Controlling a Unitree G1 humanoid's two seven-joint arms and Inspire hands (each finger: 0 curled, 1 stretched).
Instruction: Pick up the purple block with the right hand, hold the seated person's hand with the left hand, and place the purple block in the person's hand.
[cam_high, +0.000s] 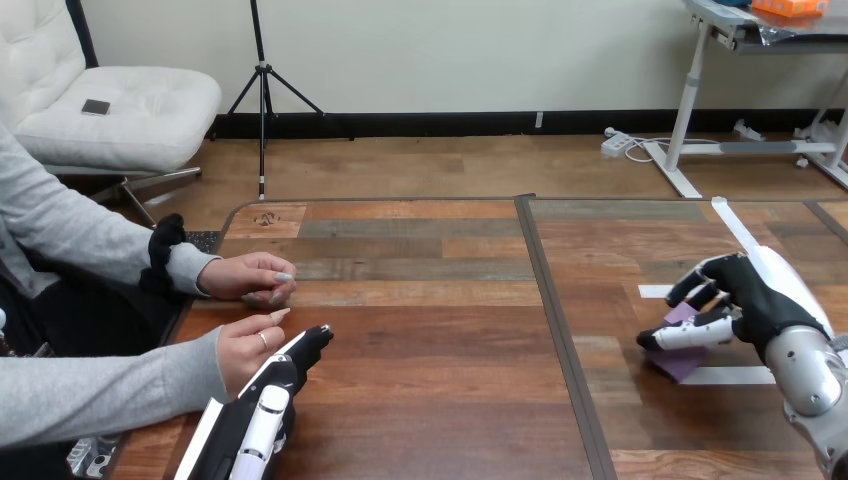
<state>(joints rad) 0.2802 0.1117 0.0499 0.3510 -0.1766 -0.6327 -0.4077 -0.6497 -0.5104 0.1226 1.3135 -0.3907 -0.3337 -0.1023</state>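
Risk of a drop: purple block (680, 362) right of the dark strip (548, 300) of the counter (440, 400), pinched maybe loosely in the curled right hand (760, 300), and left of the strip the left hand (262, 410) flat beside the person's nearer hand (245, 350), not round it.

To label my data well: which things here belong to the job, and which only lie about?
Job: small purple block; black-and-white right hand, curled round it; left hand, open; person's nearer hand.
Lying about: white tape strips on the wooden table; person's farther hand.
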